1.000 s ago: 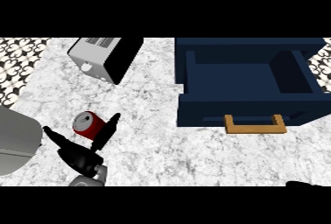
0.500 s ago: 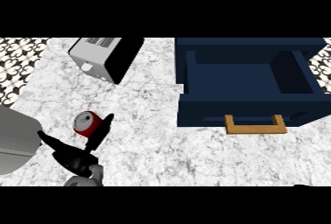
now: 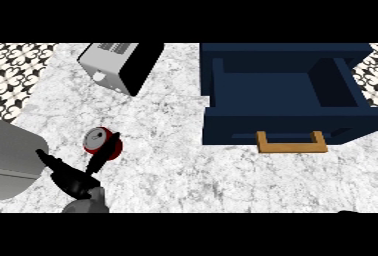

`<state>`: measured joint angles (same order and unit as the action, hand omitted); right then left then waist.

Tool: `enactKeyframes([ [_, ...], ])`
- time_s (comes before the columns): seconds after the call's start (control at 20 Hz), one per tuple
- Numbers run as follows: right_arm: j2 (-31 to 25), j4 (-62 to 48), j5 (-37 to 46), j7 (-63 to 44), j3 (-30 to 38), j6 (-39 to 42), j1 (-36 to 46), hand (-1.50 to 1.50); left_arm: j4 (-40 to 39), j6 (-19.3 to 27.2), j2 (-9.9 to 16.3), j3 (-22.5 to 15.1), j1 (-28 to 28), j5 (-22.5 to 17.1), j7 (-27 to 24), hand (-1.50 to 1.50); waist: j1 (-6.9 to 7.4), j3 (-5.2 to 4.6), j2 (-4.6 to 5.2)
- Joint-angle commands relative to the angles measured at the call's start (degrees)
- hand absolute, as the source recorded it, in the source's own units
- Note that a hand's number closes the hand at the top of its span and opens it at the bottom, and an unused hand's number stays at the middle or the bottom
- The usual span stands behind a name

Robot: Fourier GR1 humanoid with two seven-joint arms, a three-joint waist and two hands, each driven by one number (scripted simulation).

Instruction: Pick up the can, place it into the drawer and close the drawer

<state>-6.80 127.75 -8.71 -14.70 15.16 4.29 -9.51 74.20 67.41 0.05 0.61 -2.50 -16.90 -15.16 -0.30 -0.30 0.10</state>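
Left hand (image 3: 74, 179) spread open, small red metal can (image 3: 99, 141) just past its fingertips on the marble worktop (image 3: 170, 165), thumb apart. Prob. light, stiff, slick: wrap yr fingers round its side, mid-height.

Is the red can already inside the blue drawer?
No, the can stands on the marble counter by the left hand, well left of the open drawer.

No legible text, label, brand or number appears on the can (image 3: 100, 141), drawer (image 3: 284, 107) or toaster (image 3: 118, 65).
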Motion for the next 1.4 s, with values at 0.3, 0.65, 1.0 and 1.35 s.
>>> enactKeyframes([
  [0.3, -0.81, 0.76, -0.27, -1.78, 1.59, -0.2, 1.76, -1.5, -25.11, -20.64, -0.05, 11.06, -11.61, -16.69, -24.39, -1.5, -0.54, 0.18, 0.09],
  [0.65, 0.56, -1.32, 1.44, 0.4, 0.95, -0.35, 2.95, -1.5, -37.31, -30.4, 0.41, 16.68, -20.31, -16.92, -30.9, 1.5, -0.29, 0.25, 0.05],
  [1.0, 2.46, 0.9, 5.01, -1.34, -1.32, -1.36, 2.13, -1.5, -39.93, -33.16, 3.81, 17.35, -23.76, -16.83, -32.27, 1.5, -0.02, 0.28, -0.06],
  [1.35, 0.92, 0.59, 2.56, -1.1, -0.85, 0.34, 2.97, -1.5, -45.9, -58.23, 4.3, -1.68, -29.55, -4.99, -21.36, 1.5, -2.62, 0.21, 0.32],
])
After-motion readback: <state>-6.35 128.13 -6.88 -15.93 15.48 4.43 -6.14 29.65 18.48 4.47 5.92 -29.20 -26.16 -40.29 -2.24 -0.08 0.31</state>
